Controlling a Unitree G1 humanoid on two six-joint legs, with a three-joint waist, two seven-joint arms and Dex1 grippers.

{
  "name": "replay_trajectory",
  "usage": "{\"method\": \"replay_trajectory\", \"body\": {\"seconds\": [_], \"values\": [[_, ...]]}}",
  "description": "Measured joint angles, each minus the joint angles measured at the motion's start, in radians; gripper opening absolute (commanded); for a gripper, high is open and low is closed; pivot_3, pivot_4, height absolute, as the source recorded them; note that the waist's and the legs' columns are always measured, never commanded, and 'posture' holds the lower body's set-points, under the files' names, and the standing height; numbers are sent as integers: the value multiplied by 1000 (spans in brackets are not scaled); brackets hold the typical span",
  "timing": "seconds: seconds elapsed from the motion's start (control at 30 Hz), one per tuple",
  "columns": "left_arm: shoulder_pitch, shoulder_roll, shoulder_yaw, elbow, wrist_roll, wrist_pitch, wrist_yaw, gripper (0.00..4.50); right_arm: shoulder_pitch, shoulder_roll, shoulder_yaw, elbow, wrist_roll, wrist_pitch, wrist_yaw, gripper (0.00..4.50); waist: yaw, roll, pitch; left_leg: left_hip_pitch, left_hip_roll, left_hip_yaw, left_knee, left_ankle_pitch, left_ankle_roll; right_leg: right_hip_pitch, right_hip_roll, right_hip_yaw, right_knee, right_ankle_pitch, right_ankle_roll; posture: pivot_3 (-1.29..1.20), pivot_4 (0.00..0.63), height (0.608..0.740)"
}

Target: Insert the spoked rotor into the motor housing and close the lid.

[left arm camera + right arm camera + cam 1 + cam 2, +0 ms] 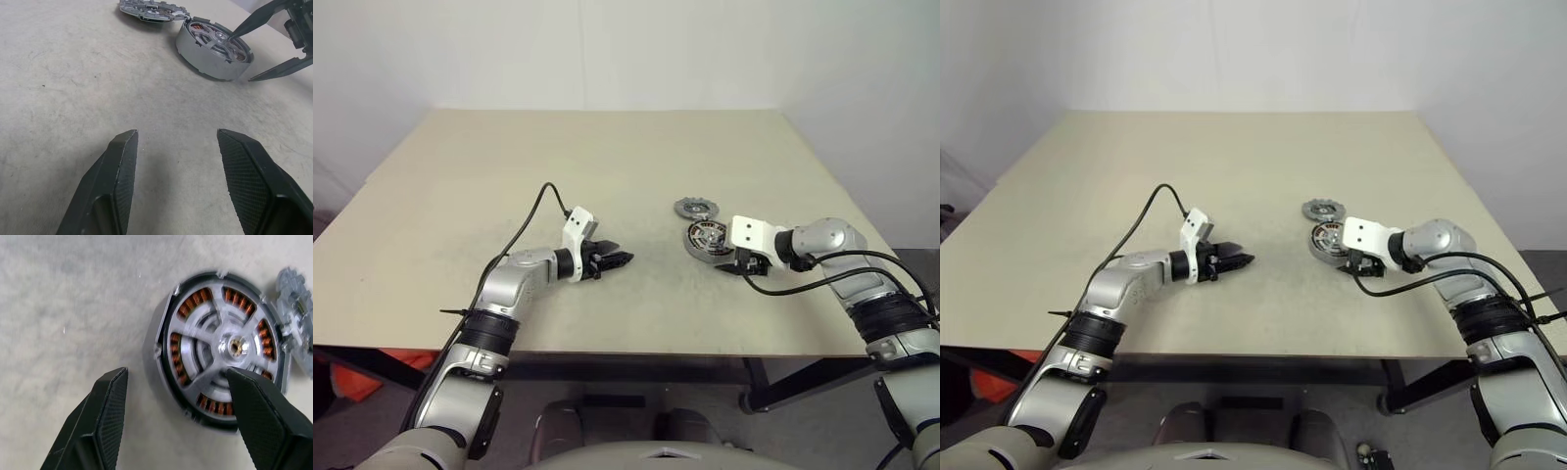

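Observation:
The motor housing (195, 297) lies on the table right of centre, its copper windings showing through the silver spoked rotor (235, 346) that sits inside it. Just behind it the lid (695, 208), a dull grey notched disc, lies flat and touches the housing's far edge. My right gripper (176, 377) is open and angled down over the housing's near side. One finger is over the rotor near its hub and the other is outside the wall above the table. To the left my left gripper (622, 260) is open and empty, low over bare table and pointing at the housing (195, 51).
The beige table (558, 157) has broad bare room at the left and back. Its front edge runs close under both arms. A black cable loops up from each wrist. A white wall stands behind the table.

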Motion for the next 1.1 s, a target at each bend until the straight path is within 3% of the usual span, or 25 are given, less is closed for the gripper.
{"method": "replay_trajectory", "body": {"seconds": [0.33, 0.43, 0.67, 0.93, 1.0, 1.1], "values": [[2, 0, -1, -1, 0, 9, 0, 2731, 12, -9, -6, -5, -4, 2, 2, 3264, 0, 0, 0, 0, 0, 0, 0, 0, 0, 0, 0, 0, 0, 0, 0, 0, 0, 740], [2, 1, -1, -2, 0, 9, 0, 2731, 11, -9, -6, -5, -5, 1, 1, 2635, 0, 0, 0, 0, 0, 0, 0, 0, 0, 0, 0, 0, 0, 0, 0, 0, 0, 740], [5, 3, 0, -3, 0, 10, 1, 2731, -8, -7, -7, 20, -13, -10, 8, 421, -7, -1, -1, 1, 0, 0, 0, 0, 0, 5, 0, 0, -1, 0, 0, 0, 0, 740], [14, 3, 0, -12, 0, 12, 9, 2731, -37, 10, 7, 63, -19, -33, 5, 421, -3, -1, -1, 3, 0, 0, 0, 0, 0, 7, 0, 0, -2, 0, 0, 0, 0, 740], [14, 3, 0, -14, 0, 12, 10, 2731, -40, 12, 7, 68, -19, -35, 2, 77, -3, -1, -1, 3, 0, 0, 0, 0, 0, 7, 0, 0, -3, 0, 0, 0, 0, 740], [14, 2, 0, -18, 0, 12, 11, 2731, -40, 18, 7, 76, -19, -33, 3, 6, -7, -1, -1, 3, 0, 0, 0, 0, 0, 7, 0, 0, -2, 0, 0, 0, 0, 740]]}}
